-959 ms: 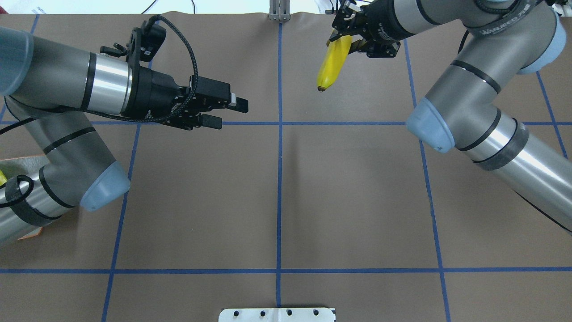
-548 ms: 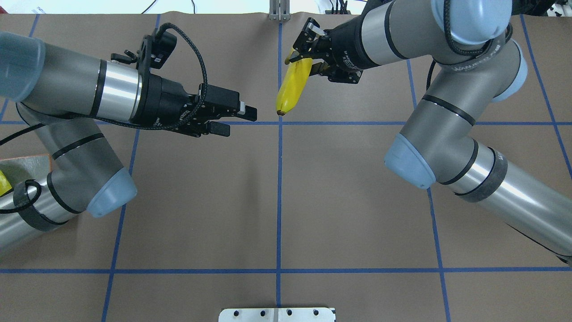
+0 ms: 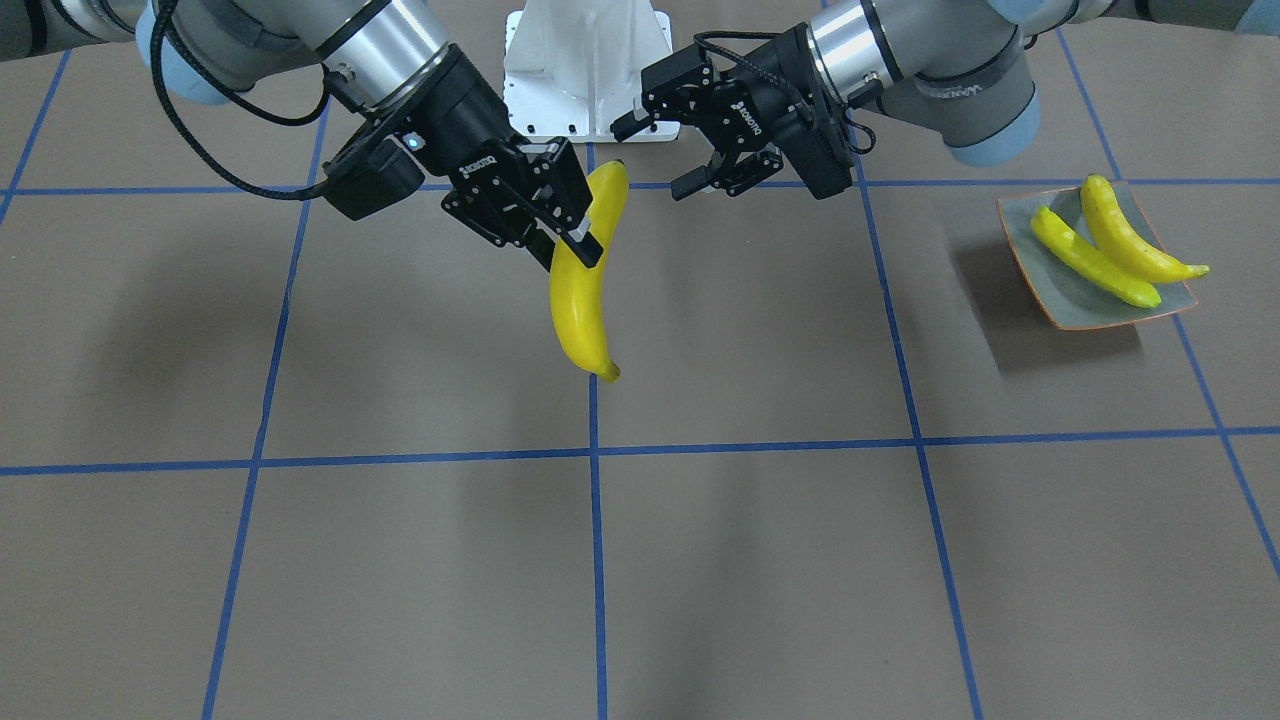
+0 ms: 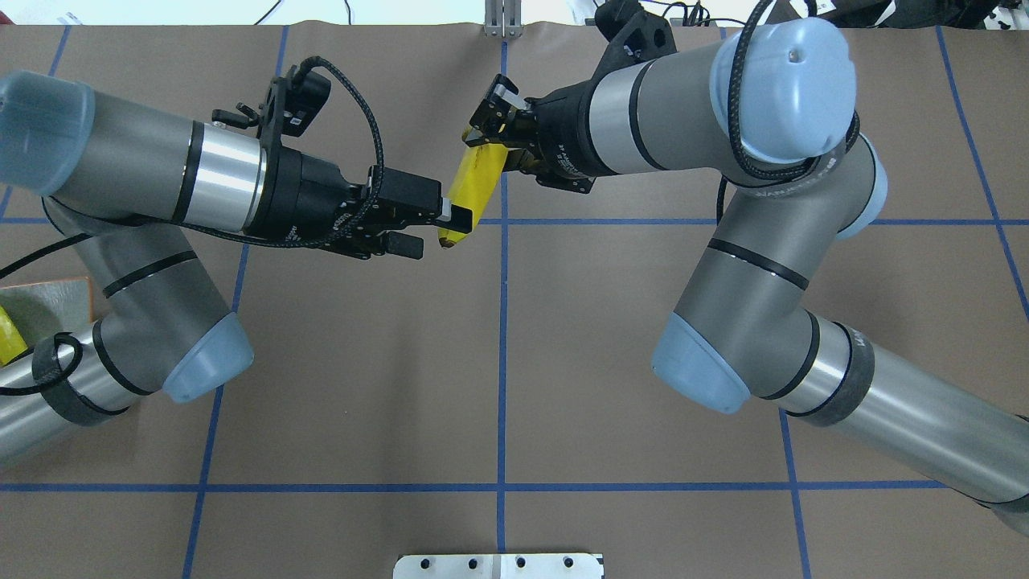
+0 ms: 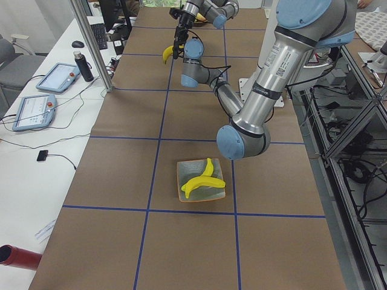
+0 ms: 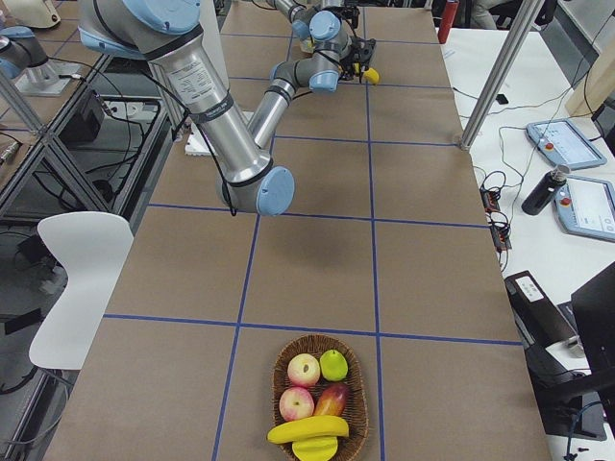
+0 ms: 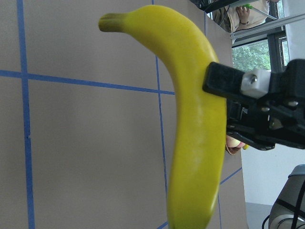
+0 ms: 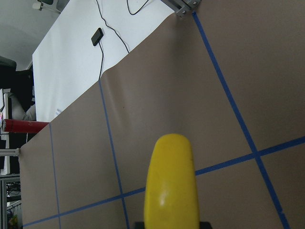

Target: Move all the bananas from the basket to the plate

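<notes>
One yellow banana (image 4: 473, 189) hangs above the table's centre line, and my right gripper (image 4: 489, 143) is shut on its upper part. In the front-facing view this banana (image 3: 580, 300) points tip down. My left gripper (image 4: 438, 231) is open right beside the banana's upper end, and I cannot tell whether it touches. The left wrist view is filled by the banana (image 7: 190, 119). Two more bananas (image 3: 1090, 258) lie on the grey-green plate (image 3: 1040, 300). The wicker basket (image 6: 363, 384) at the table's other end holds another banana (image 6: 307, 429).
Apples (image 6: 304, 369), a green fruit and a mango share the basket. The robot's white base (image 3: 588, 60) stands at the table's back edge. A side table carries tablets (image 5: 57, 77) and a bottle. Blue tape lines grid the brown table.
My right arm has swung the banana left across the centre line. The left gripper has moved right to meet it and stays open.
</notes>
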Robot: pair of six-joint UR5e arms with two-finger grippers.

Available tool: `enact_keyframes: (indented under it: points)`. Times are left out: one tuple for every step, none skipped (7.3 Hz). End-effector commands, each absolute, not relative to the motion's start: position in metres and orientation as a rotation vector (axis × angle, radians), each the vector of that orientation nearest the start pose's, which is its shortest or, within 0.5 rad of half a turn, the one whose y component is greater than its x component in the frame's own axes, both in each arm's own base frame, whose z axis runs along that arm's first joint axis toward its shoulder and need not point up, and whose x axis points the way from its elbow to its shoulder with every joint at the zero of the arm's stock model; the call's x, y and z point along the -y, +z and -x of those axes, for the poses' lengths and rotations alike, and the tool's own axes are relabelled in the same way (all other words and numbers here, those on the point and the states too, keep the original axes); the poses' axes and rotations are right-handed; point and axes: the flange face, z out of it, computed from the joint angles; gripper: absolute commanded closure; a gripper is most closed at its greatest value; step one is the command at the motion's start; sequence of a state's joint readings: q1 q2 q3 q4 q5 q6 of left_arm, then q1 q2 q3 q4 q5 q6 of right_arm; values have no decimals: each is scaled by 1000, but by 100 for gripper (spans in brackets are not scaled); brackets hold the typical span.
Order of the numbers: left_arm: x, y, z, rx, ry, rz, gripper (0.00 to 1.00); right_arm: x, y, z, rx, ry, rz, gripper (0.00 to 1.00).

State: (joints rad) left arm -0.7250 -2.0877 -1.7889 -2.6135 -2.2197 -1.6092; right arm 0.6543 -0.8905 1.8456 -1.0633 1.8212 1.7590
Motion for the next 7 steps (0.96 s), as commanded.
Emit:
enact_keyframes:
  points:
    - [424,155,-369,-1731,18,-133,1,437,71,423,1501,494,-145,100]
    - [424,154,-369,-1733,19,-134,23,433,69,427,1503,494,-149,100]
    - [423,153,-368,-1737,25,-141,74,433,70,428,1502,493,-150,100]
    - [426,155,-364,-1754,-12,-194,100,433,69,426,1504,481,-159,100]
    - [427,157,-362,-1764,-28,-215,100,433,68,426,1506,484,-163,43]
    - [428,158,-362,-1761,-29,-214,100,436,68,424,1505,507,-197,0]
    - [428,160,-360,-1759,-33,-215,100,435,68,421,1499,465,-241,0]
